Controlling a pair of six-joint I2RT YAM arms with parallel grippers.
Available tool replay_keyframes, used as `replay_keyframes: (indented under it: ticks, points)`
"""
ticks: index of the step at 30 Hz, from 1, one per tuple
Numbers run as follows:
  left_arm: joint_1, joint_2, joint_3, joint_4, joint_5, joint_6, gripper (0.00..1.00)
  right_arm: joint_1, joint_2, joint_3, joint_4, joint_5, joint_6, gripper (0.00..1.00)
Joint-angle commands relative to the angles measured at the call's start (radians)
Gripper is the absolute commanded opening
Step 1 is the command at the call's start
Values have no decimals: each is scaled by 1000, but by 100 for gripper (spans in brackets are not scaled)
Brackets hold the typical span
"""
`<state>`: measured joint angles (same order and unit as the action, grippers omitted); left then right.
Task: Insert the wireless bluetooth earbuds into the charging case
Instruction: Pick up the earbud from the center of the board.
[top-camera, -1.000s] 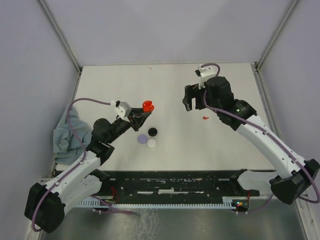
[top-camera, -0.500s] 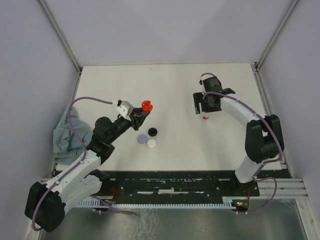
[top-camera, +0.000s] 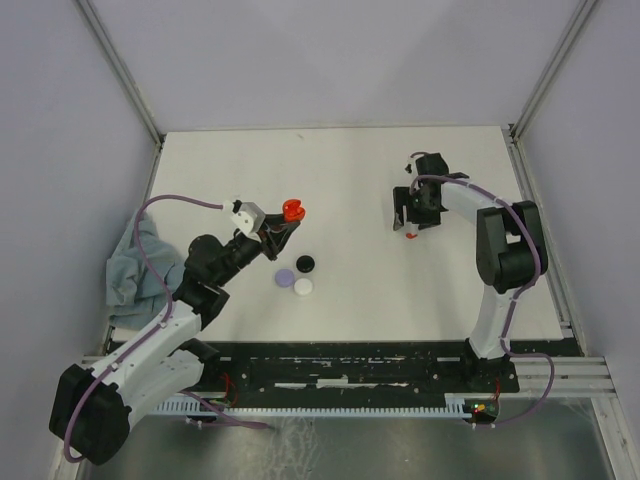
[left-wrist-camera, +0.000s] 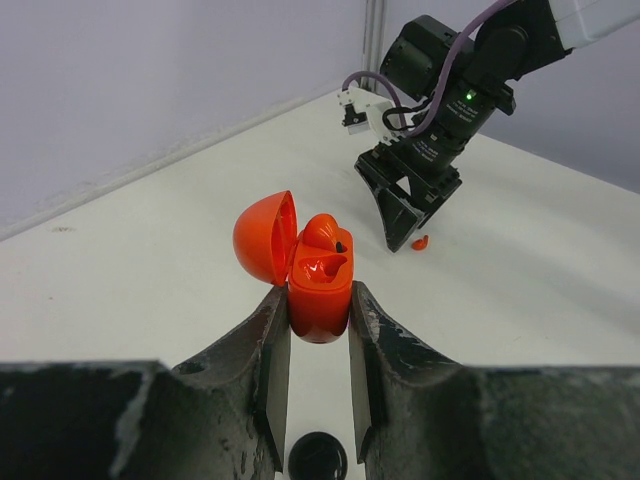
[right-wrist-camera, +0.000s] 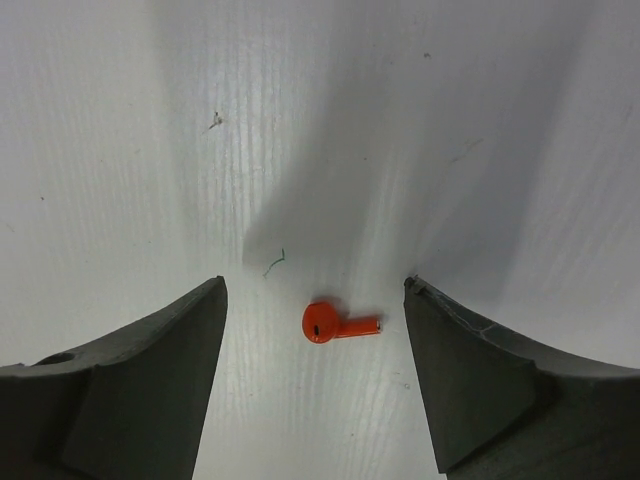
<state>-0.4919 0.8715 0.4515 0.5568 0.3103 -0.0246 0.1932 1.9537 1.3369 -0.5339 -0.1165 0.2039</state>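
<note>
From where I stand, the left gripper (left-wrist-camera: 319, 305) is clamped on a glossy red, egg-shaped plastic charging case (left-wrist-camera: 320, 295). Its two dark fingers press the case's flanks and hold it up off the white table (top-camera: 340, 170). The case stands upright with its domed lid (left-wrist-camera: 266, 238) swung open; in the left wrist view the lid leans to the left. Inside the case, a seated red earbud (left-wrist-camera: 322, 232) with a small dark spot fills the far well, and the near well looks hollow.

A loose red earbud (right-wrist-camera: 340, 323), a tiny stemmed plastic piece, lies flat on the table well to the right of the case in the overhead view, a little closer to the arm bases. The right gripper (right-wrist-camera: 315, 285) hangs directly over it with its jaws spread wide. One dark fingertip stands on each side of the earbud and neither touches it. I cannot tell whether the tips meet the table.

On the table just on the near side of the case sit three small coin-like plastic pieces. The black round disc (top-camera: 305, 264) is closest to the case, the lavender round disc (top-camera: 284, 277) is beside it to the left, and the white round disc (top-camera: 303, 287) is just on the near side of the black one. Well to the left of the case, a crumpled blue-grey cloth (top-camera: 130, 270) lies at the table's edge.
</note>
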Motion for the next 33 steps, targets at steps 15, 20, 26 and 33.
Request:
replay_keyframes:
  ticks: [15, 20, 26, 33]
  points:
    - [2, -26, -7, 99, -2, -3, 3, 4, -53, -80, -103, -106, 78, 67]
    - [2, -25, -7, 99, -2, -3, 3, 27, -79, -91, -138, -74, 88, 65]
    - [2, -20, -6, 98, -4, -3, 3, 71, -82, -43, -172, 87, 75, 60]
    - [2, -18, -5, 99, -5, -3, 3, 111, -39, 50, -214, 207, 24, 56]
